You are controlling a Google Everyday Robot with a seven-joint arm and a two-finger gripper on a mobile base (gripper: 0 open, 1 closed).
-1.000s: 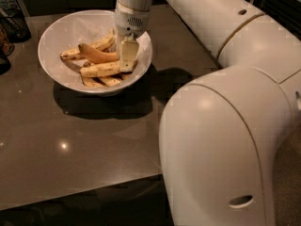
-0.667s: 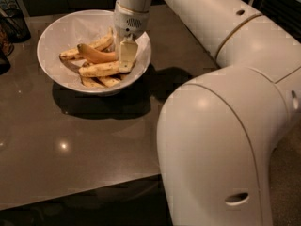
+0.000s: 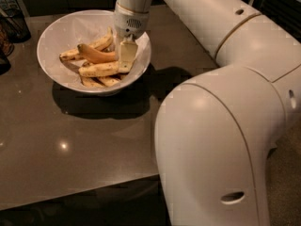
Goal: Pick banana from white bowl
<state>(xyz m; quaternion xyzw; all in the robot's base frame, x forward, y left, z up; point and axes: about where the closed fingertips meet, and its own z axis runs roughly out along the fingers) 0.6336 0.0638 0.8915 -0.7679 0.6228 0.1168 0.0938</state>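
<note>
The white bowl stands at the back left of the dark table and holds several bananas. The thick, nearly straight pale-yellow banana lies across the middle of the bowl. A darker golden curved banana lies just behind it, and a thinner pale speckled one lies behind that. My gripper reaches down into the right side of the bowl. It is at the right end of the thick banana, whose tip it hides.
The dark brown table has its front edge near the bottom of the view. My large white arm fills the right side. Dark objects stand at the far left edge, beside the bowl.
My gripper has sunk slightly lower into the bowl at the thick banana's right end. The bowl and bananas have not moved.
</note>
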